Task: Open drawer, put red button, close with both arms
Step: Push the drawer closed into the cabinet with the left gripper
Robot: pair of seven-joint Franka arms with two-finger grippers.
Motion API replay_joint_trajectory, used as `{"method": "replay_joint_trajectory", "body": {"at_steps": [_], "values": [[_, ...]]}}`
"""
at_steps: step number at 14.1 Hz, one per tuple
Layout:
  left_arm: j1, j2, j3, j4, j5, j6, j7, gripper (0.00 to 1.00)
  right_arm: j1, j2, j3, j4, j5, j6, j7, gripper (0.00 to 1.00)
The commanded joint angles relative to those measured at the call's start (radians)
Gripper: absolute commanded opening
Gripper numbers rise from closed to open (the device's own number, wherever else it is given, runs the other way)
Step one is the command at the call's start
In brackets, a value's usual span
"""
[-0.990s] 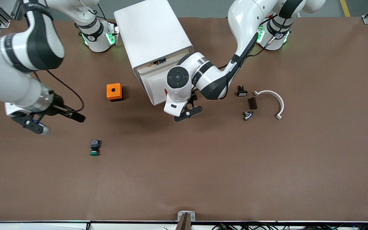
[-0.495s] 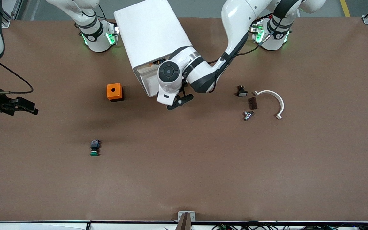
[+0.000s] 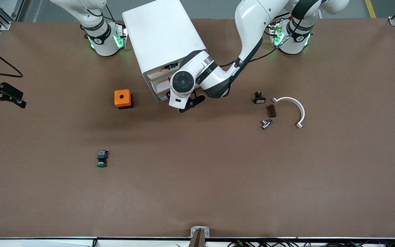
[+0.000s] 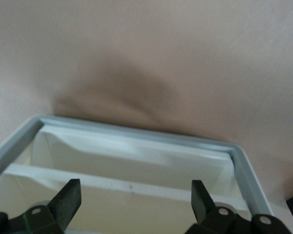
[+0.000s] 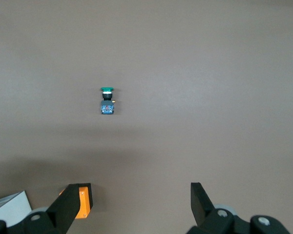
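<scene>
While left gripper (image 4: 136, 202) (open) overhangs cabinet (image 3: 163, 37).

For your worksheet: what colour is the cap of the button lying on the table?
Green: the button, clearest in the right wrist view.

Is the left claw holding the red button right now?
No: in the left wrist view the left claw is open with nothing between its fingers, poised over the open drawer.

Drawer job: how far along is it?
Done so far: the drawer stands open, and a red speck in it looks like the red button. In hand: the left end effector hangs open over the drawer, holding nothing. Left: closing it; the right end effector, also open, is over the table's right-arm end, away from the cabinet.
</scene>
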Motion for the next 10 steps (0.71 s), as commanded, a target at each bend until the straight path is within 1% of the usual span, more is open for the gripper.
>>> {"method": "replay_joint_trajectory", "body": {"at_steps": [1,3,5,7,10], "values": [[0.003,-0.007,-0.004,-0.030,-0.096,0.002,-0.002,0.99,-0.004,0.008,0.007,0.095,-0.025,-0.080,0.017,1.00],[0.002,-0.007,-0.004,-0.047,-0.143,0.004,-0.002,0.99,-0.004,0.008,0.008,0.118,-0.025,-0.103,0.017,1.00],[0.003,-0.007,-0.004,-0.051,-0.153,0.002,-0.003,0.99,-0.002,0.008,0.008,0.118,-0.037,-0.101,0.015,1.00],[0.006,-0.008,-0.004,-0.055,-0.151,0.002,0.003,0.99,-0.002,0.009,0.008,0.118,-0.048,-0.101,0.018,1.00],[0.017,-0.021,0.004,-0.056,-0.099,0.002,0.000,0.99,0.005,0.009,0.010,0.118,-0.049,-0.094,0.070,1.00]]}}
